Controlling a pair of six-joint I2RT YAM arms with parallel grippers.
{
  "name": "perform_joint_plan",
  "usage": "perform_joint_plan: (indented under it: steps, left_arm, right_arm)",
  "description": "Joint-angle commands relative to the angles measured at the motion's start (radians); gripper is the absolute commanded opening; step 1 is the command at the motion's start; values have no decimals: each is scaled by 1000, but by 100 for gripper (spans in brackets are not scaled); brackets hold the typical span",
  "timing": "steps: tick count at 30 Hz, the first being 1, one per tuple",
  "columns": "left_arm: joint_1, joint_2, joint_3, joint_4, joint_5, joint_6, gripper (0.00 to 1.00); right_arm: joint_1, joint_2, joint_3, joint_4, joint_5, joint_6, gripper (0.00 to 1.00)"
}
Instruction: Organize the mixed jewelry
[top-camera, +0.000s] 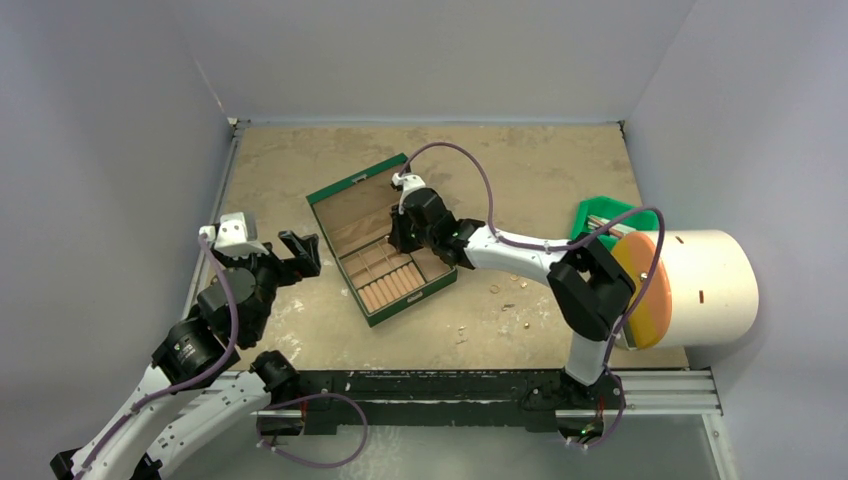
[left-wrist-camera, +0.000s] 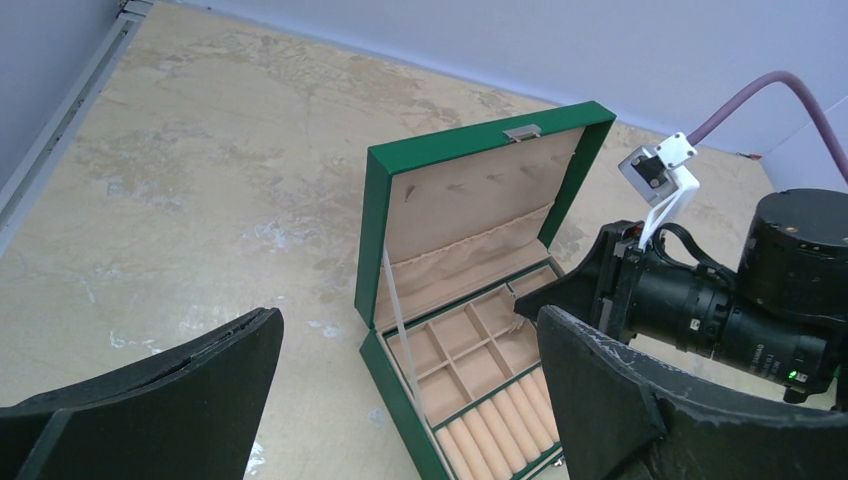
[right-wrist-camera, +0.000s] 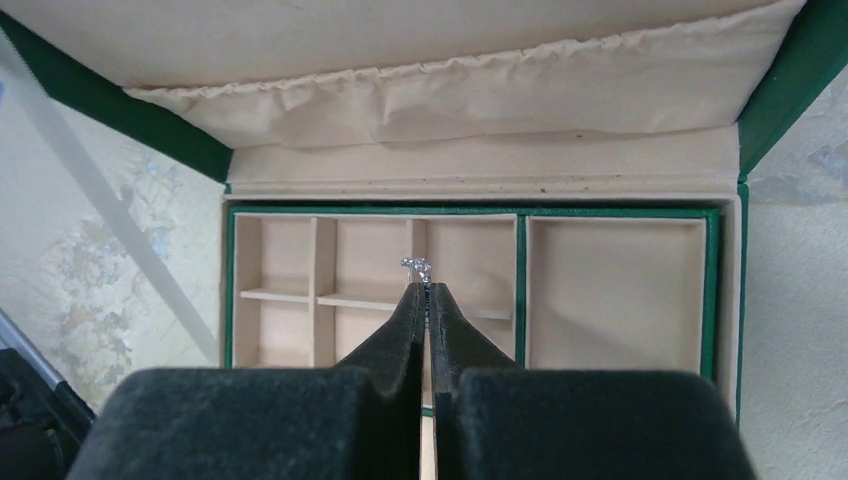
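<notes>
Silver piece (right-wrist-camera: 417, 266) pinched in closed R hand (right-wrist-camera: 428, 289) over green box (right-wrist-camera: 790, 70) compartments; L hand (top-camera: 303, 253) spread wide.

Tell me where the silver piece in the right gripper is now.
Right wrist view, centre: the silver piece pinched in the right gripper, over the small compartments of the green box.

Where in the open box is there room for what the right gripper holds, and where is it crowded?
The right gripper pinches a silver piece over the box. Every compartment in view looks bare: the large compartment at the right wall, the small compartments left of it. The table is bare behind the lid; loose pieces dot it right of the box.
</notes>
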Motion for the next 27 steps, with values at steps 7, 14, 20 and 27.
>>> perform_joint_plan:
  steps: [7, 14, 20, 27]
  left_arm:
    - [4, -12, 35, 26, -7, 1, 99]
    - [5, -15, 35, 26, -7, 1, 99]
    - [5, -13, 36, 26, -6, 1, 98]
    - [4, -16, 35, 26, -7, -1, 99]
  right_arm:
    - [2, 47, 54, 43, 90, 97, 0]
    - [1, 63, 52, 34, 126, 136, 0]
    - [1, 79, 60, 24, 131, 158, 6]
    - [2, 81, 58, 16, 132, 172, 18]
